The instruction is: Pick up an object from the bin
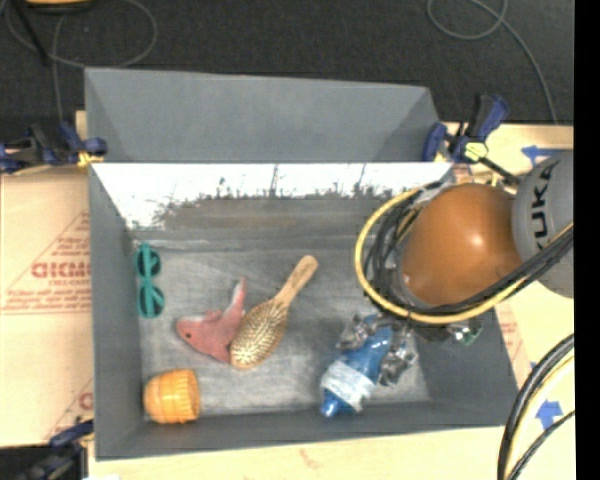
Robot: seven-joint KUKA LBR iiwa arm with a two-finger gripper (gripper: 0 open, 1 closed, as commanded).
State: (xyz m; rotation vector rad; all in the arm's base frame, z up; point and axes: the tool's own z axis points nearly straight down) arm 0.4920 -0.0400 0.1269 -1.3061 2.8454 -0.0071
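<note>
Five things were counted in the bin (113,298): one teal pair of glasses (147,282), one pink toy (212,334), one wooden hairbrush (266,321), one orange cup (172,396) and one blue bottle (348,382).

wrist: glossy orange-brown dome cover (458,243). yellow and black cables (368,230) loop round the dome's left side and pass under it. right of dome: pale grey arm casing (545,223), black lettering. below dome: dark metallic gripper (380,348).
</note>
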